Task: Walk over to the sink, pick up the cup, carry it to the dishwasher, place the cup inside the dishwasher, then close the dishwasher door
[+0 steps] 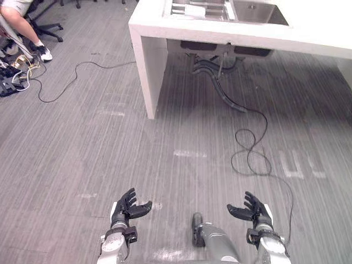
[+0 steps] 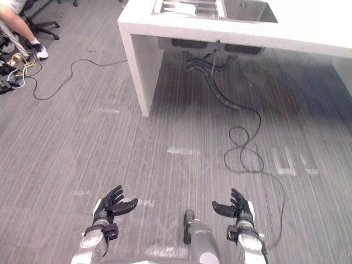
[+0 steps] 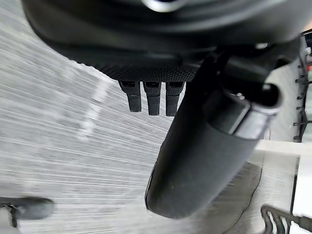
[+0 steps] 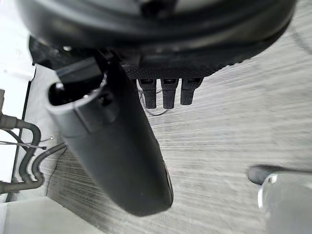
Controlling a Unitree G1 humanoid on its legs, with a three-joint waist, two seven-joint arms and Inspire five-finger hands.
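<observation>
A white counter (image 1: 231,33) stands ahead at the far side of the floor, with a steel sink (image 1: 258,12) set into its top. In the left basin lies a pale object (image 1: 194,10); I cannot tell whether it is the cup. My left hand (image 1: 127,212) and right hand (image 1: 254,210) hang low in front of me over the grey floor, far short of the counter. Both are open and hold nothing. In the wrist views the left thumb (image 3: 204,161) and the right thumb (image 4: 122,151) stand straight, with floor beyond them.
Dark drain pipes (image 1: 212,69) hang under the sink. The counter's white side panel (image 1: 147,71) reaches the floor. A seated person's legs (image 1: 25,30) and an office chair (image 1: 47,25) are at the far left, with a thin cable (image 1: 71,80) trailing from there.
</observation>
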